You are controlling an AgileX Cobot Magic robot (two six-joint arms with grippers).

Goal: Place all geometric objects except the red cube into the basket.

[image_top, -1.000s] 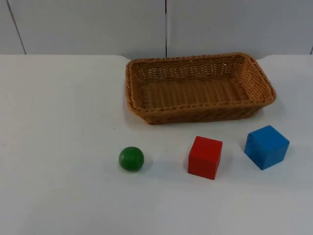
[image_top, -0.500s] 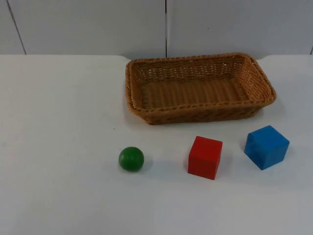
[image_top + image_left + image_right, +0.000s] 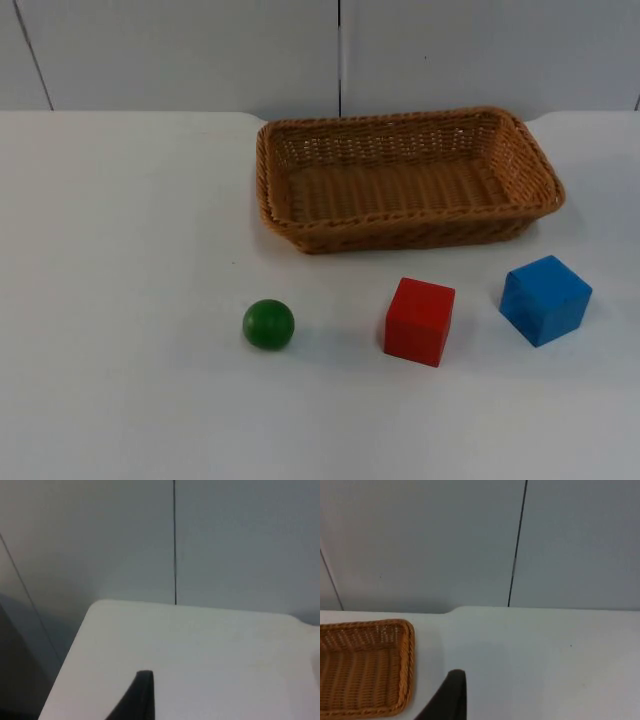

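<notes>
A woven brown basket (image 3: pixel 400 228) stands empty at the back of the white table, right of centre. In front of it lie a green ball (image 3: pixel 268 324), a red cube (image 3: pixel 419 321) and a blue cube (image 3: pixel 545 300) in a row, all apart from each other. Both arms wait, held back from the objects. My left gripper (image 3: pixel 142 697) hangs over bare table near the grey wall. My right gripper (image 3: pixel 451 697) hangs over the table beside one end of the basket (image 3: pixel 408 665), not touching it.
The grey partition wall (image 3: pixel 340 55) closes the table behind the basket. White table surface (image 3: pixel 120 250) stretches left of the ball and in front of the row of objects.
</notes>
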